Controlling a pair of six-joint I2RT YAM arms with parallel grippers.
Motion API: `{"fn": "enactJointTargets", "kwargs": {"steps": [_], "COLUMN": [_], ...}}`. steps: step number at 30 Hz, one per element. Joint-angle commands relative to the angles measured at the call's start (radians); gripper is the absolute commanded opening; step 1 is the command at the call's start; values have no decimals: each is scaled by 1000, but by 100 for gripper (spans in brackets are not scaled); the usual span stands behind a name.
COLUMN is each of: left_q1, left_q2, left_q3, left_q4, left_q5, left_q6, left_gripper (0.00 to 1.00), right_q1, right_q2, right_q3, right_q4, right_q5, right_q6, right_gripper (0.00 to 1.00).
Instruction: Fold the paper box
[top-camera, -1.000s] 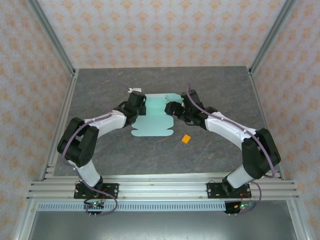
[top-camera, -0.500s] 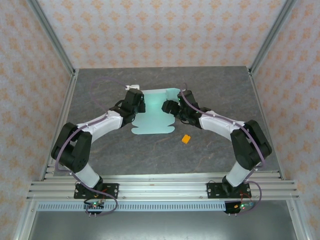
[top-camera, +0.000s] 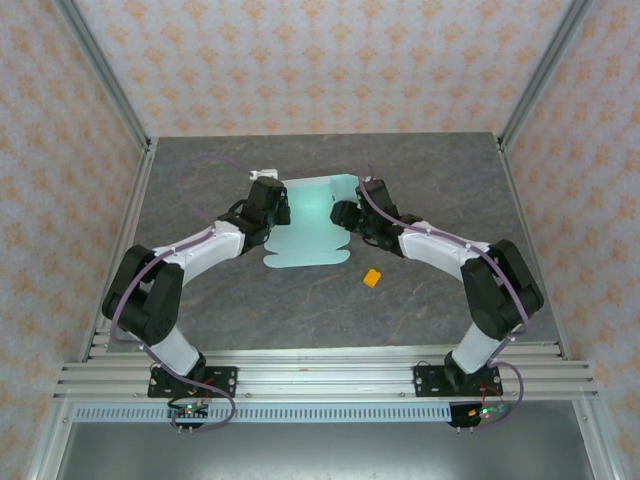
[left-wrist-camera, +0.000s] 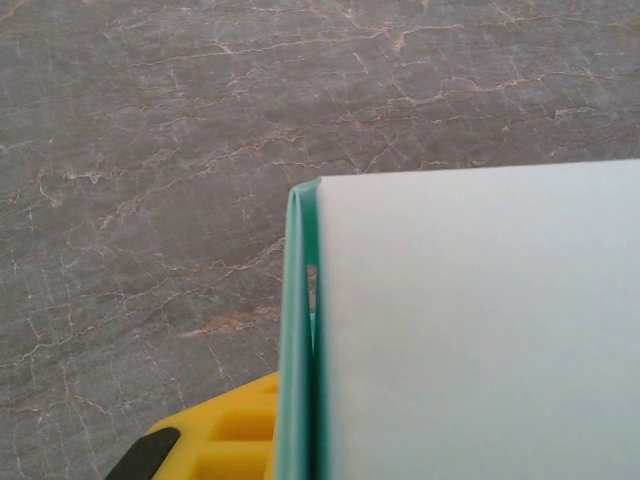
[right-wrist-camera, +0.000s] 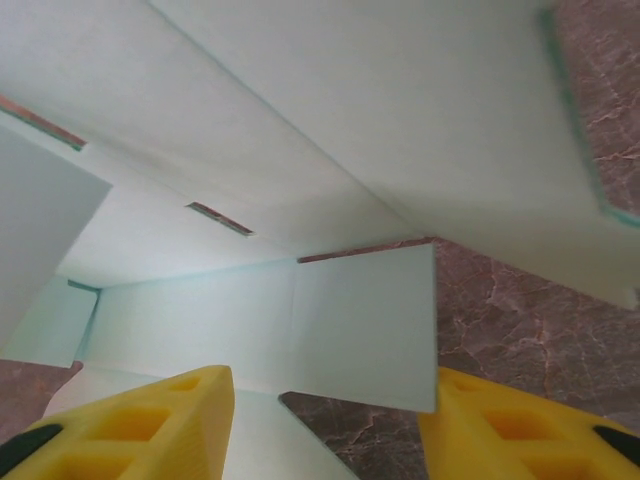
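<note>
Paper box (top-camera: 308, 240): mid-table (top-camera: 440, 170), an open sheet of flaps between both arms.
Left pincer (top-camera: 274, 203): clenched on the paper box's left edge, doubled card tight beside its yellow finger (left-wrist-camera: 225, 435).
Right pincer (top-camera: 341, 214): released, yellow fingers (right-wrist-camera: 150, 410) spread, a flap just ahead.
Orange block (top-camera: 371, 278): near the sheet, apart.

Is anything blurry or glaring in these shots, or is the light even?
Top external view: soft, even light, no harsh shadows, the paper box sharp. Left wrist view: it looks washed pale up close, the table veins crisp. Right wrist view: the yellow fingers are slightly soft, the box panels unevenly shaded.
</note>
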Motion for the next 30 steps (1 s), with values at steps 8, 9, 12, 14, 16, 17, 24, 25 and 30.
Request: {"fn": "enactJointTargets", "kwargs": {"steps": [8, 9, 12, 14, 16, 17, 24, 25, 30], "left_q1": [-1, -2, -3, -6, -8, -8, -11, -11, -14], "left_q2": [0, 4, 13, 18, 26, 29, 46, 46, 44], "left_q3": [3, 6, 9, 9, 8, 9, 13, 15, 20], "left_q4": [-20, -24, -27, -32, -32, -33, -34, -36, -38], "left_q5": [38, 39, 36, 30, 26, 24, 28, 31, 36], "left_q6": [7, 9, 14, 20, 23, 24, 25, 25, 25], "left_gripper": [7, 7, 7, 7, 7, 7, 7, 7, 7], "right_q1": [41, 42, 41, 43, 43, 42, 42, 42, 43], "right_q2": [-28, -29, -32, -34, -31, -30, -13, -5, 32], "right_q3": [48, 47, 42, 34, 34, 34, 43, 47, 57], "right_q4": [-29, -24, 3, 37, 60, 64, 91, 91, 118], "right_q5": [105, 106, 90, 67, 43, 35, -13, -23, -80], "right_q6": [-168, -174, -179, -181, -186, -186, -198, -197, -184], "right_gripper": [35, 33, 31, 31, 30, 31, 29, 28, 27]}}
